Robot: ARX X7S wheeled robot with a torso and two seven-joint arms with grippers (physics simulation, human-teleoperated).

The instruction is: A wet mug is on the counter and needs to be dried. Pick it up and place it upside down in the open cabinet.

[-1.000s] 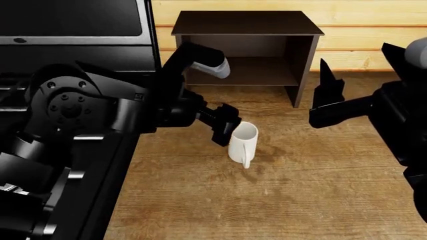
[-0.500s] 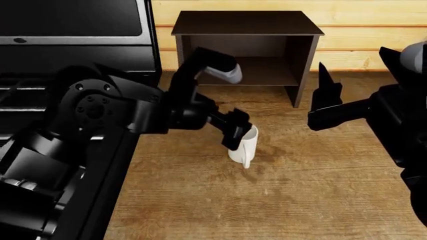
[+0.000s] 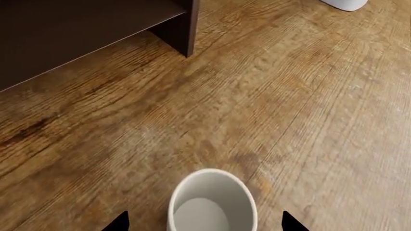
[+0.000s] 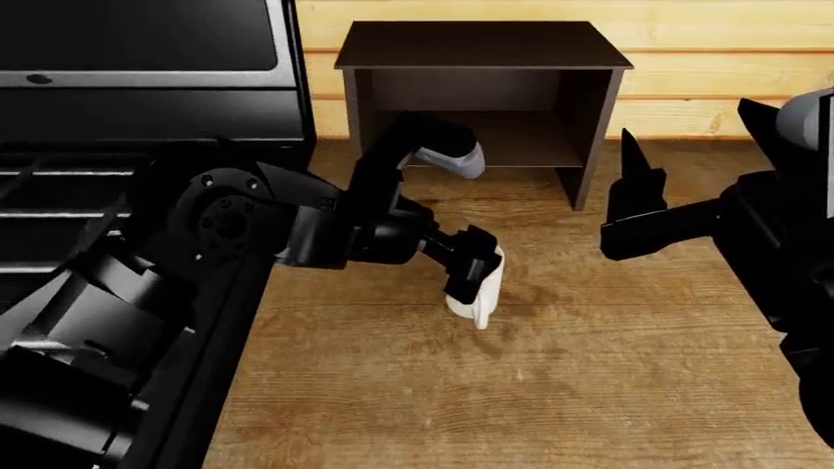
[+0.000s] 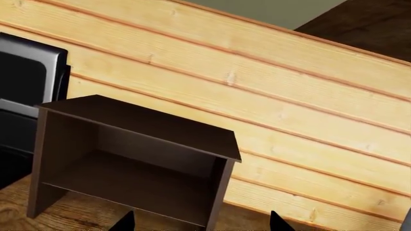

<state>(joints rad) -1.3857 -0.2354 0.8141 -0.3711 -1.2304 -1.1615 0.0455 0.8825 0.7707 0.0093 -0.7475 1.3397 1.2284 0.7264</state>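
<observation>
One mug (image 4: 479,293), frame centre on tabletop (image 4: 612,371): rigid, light, wet-slick, breakable; best taken across walls. Left tool (image 3: 204,222) spread astride it; right tool (image 5: 200,222) released.

There is 1 mug (image 4: 481,293) on 1 counter (image 4: 626,371). There is 1 cabinet (image 4: 482,98) with 1 inner shelf. There are 2 grippers: left gripper (image 4: 470,266) and right gripper (image 4: 635,200).

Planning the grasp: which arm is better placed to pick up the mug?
Left. The left gripper is open right at the mug, fingertips either side of it; the right gripper hangs apart, facing the cabinet.
</observation>
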